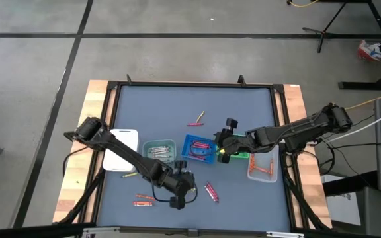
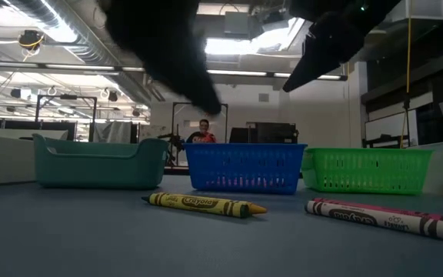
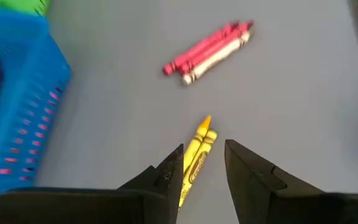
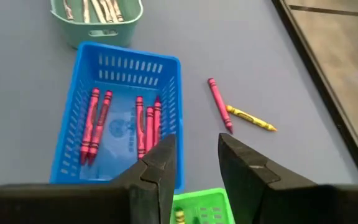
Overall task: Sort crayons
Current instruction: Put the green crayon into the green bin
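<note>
Two yellow crayons lie side by side on the grey mat near the front edge, also clear in the low view (image 2: 206,205). My left gripper (image 3: 204,149) hangs open above them, one finger on each side of their near ends, one tip pointing away. Two pink crayons and a white one (image 3: 207,50) lie side by side just beyond. My right gripper (image 4: 197,140) is open and empty over the near wall of the blue tray (image 4: 79,112), which holds several red crayons (image 4: 98,121). The green tray (image 4: 201,208) below it holds a yellow crayon.
Five trays stand in a row across the mat: white (image 1: 121,151), teal (image 1: 159,149) with grey crayons, blue (image 1: 189,140), green (image 1: 240,156), clear (image 1: 263,166). Loose crayons lie far centre (image 1: 196,120), front left (image 1: 144,200) and near the white tray (image 1: 129,175).
</note>
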Robot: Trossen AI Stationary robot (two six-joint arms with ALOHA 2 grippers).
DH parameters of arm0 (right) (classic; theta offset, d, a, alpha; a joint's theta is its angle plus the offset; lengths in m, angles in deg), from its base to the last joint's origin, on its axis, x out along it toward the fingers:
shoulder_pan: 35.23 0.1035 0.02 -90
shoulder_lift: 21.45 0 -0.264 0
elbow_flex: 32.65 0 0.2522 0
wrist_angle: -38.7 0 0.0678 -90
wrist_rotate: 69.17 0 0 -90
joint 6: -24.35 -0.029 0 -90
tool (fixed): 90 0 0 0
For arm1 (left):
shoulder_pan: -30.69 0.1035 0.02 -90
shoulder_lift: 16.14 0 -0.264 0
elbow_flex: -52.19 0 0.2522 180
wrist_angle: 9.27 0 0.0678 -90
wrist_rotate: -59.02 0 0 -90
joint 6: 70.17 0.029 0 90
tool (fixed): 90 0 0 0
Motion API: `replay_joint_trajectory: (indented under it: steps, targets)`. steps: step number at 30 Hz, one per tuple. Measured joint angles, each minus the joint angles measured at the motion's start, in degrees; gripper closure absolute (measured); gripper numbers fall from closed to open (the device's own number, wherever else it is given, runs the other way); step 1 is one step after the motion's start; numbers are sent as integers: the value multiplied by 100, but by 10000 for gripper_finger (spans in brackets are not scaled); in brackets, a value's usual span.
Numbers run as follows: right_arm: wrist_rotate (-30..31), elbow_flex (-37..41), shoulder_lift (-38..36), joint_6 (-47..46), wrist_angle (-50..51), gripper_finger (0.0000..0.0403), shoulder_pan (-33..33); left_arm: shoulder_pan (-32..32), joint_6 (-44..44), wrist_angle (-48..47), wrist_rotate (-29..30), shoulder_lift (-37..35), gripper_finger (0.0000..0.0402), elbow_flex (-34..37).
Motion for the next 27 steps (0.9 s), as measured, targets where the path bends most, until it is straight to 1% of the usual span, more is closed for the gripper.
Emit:
replay_joint_trajectory:
  steps: [6,10,27]
  targets:
    - [-141,-2,-1,2,-272,285,2,-27,1,10,6,507,301,0]
    - [-140,-2,-3,1,-391,285,2,13,7,28,8,702,301,0]
    - [-140,-2,-3,4,-402,285,2,26,150,30,4,774,301,0]
